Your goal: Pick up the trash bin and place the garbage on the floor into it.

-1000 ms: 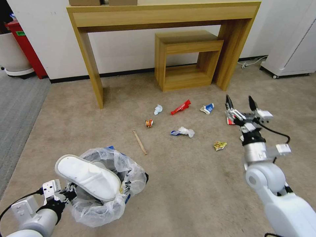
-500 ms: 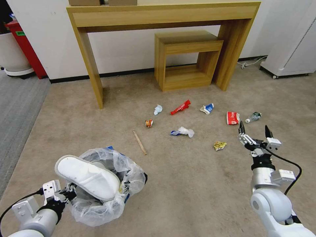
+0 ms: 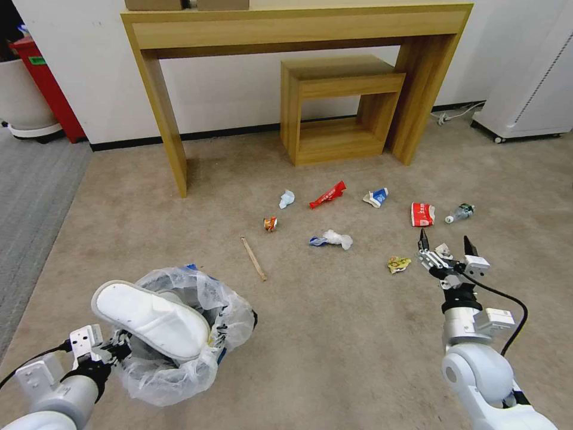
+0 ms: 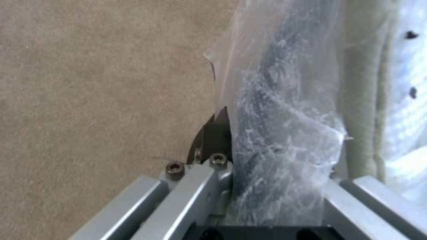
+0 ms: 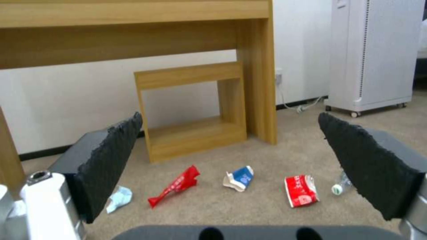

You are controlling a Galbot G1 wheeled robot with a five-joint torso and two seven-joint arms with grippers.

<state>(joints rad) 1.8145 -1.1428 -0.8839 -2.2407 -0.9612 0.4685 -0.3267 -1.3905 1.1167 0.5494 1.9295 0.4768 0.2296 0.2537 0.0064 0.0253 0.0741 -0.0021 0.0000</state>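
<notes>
1. Underfoot: beige carpet floor [image 3: 334, 334]; grey carpet [image 3: 30, 185] along the robot's left; white wall behind.
2. Furniture: one tall wooden counter [image 3: 298, 27] against the wall, one smaller wooden stand [image 3: 340, 107] under it; one white appliance [image 3: 531, 77] on casters, far right.
3. Bin [image 3: 179, 352], one: blue, clear bag liner, lower left. Left hand [image 3: 113, 351] is clenched on its rim and liner.
4. Slipper [image 3: 152, 318], one: white, lying across the bin mouth.
5. Right hand [image 3: 446, 246], one: fingers spread, grasping nothing, over the carpet just right of the yellow wrapper [image 3: 398, 263].
6. Litter on the floor, each piece apart from the others: red wrappers, two [image 3: 327, 194] [image 3: 422, 214]; blue-white carton, one [image 3: 376, 197] [image 3: 318, 241]; tissues, two [image 3: 286, 199] [image 3: 338, 239]; bottle [image 3: 459, 212], one; stick [image 3: 253, 258], one; small orange scrap [image 3: 270, 224], one.
</notes>
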